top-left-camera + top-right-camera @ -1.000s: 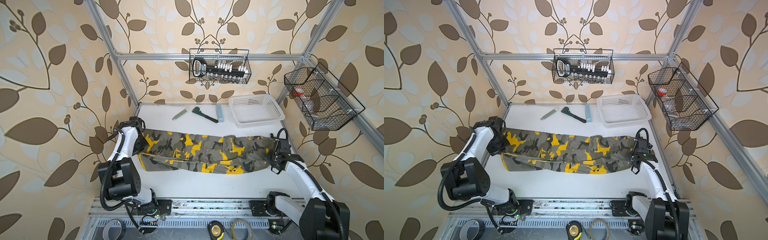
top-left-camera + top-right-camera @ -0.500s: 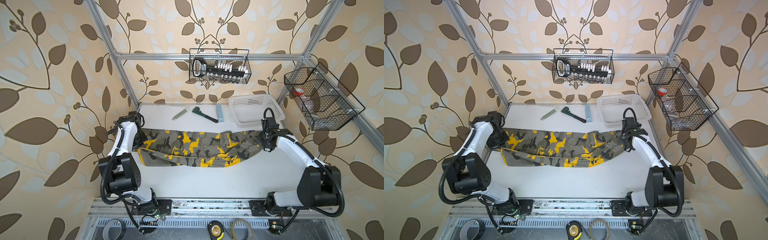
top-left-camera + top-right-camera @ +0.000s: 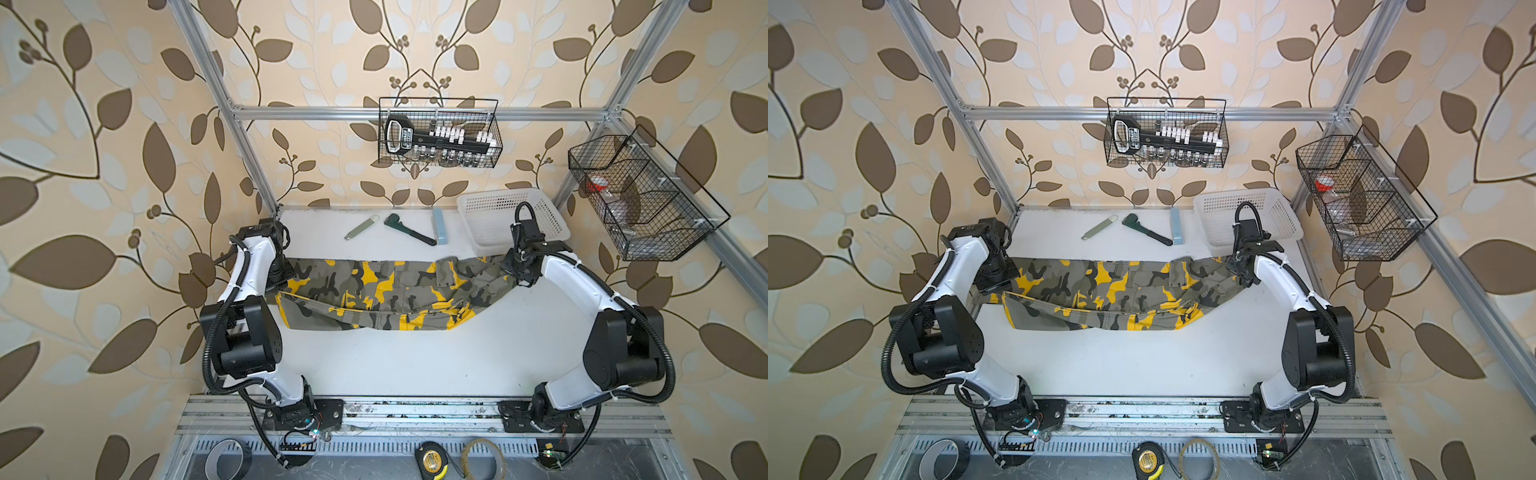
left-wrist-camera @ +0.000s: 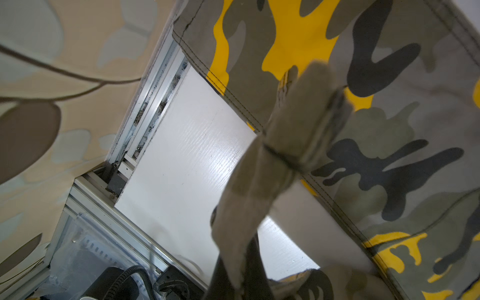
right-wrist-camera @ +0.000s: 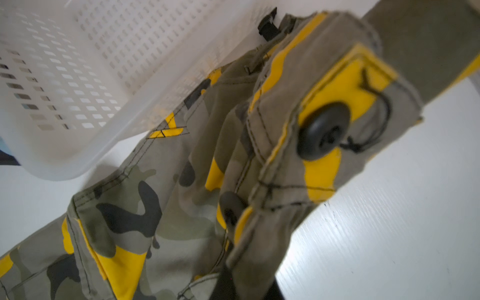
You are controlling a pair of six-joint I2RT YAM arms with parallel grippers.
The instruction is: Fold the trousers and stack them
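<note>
- Left gripper [image 3: 281,286] is clamped shut on the hem end of the trousers [image 3: 386,291], at the left edge of the white table [image 3: 415,365]. In the left wrist view its closed fingers [image 4: 309,104] pinch the stitched hem, with bare tabletop showing under the lifted cloth.
- The camouflage trousers stretch across the far half of the table between the two arms in both top views. The upper edge is pulled taut, and a lower layer sags towards the near side, down to the tabletop.
- Behind the cloth and clear of it lie a flat grey-green tool [image 3: 361,226], a dark wrench [image 3: 409,230] and a pale blue block [image 3: 439,226].
- Right gripper [image 3: 517,272] is closed on the waist end. The right wrist view shows the buttoned waistband [image 5: 322,130] bunched in its grasp.
- A white perforated basket [image 3: 498,208] stands just beside that raised waist end, at the far right corner.
</note>
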